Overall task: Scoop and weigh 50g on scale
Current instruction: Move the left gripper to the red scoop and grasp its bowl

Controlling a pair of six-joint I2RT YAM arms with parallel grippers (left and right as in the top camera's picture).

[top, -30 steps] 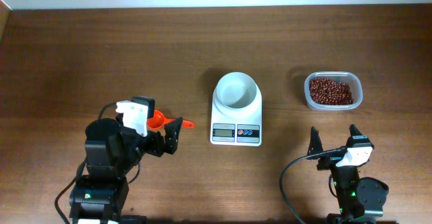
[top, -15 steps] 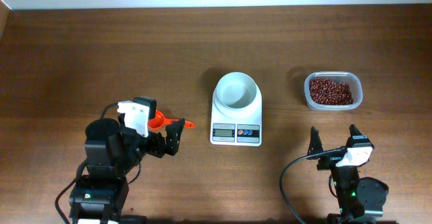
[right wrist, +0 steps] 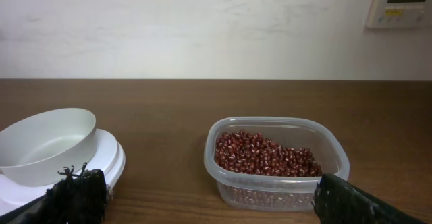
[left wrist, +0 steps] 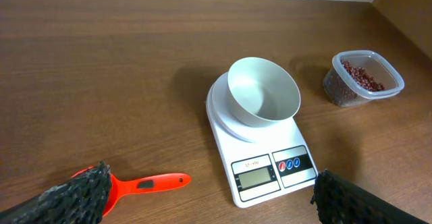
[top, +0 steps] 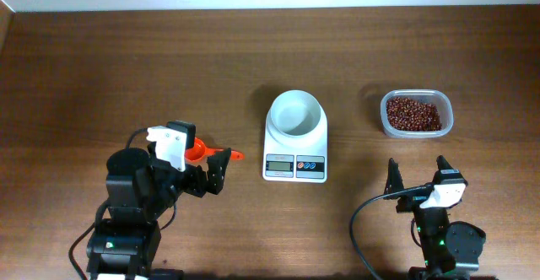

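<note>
The white scale [top: 294,166] stands mid-table with its round white bowl [top: 295,114] empty on top. The beans [top: 413,113] lie in a clear tub to its right. An orange-red scoop [top: 205,153] lies left of the scale, handle toward it. My left gripper [top: 202,155] hovers open over the scoop, holding nothing. In the left wrist view the scoop [left wrist: 145,182] lies by the left finger and the scale [left wrist: 270,173] by the right finger. My right gripper [top: 416,166] stands open near the front edge, facing the beans [right wrist: 266,153] and the bowl [right wrist: 44,143].
The clear plastic tub [right wrist: 277,187] sits about a hand's width right of the scale. A pale wall runs along the table's far edge. Bare brown wood lies between the scale and both arms.
The left gripper edged very slightly to the right a second ago. Since then nothing has moved.
</note>
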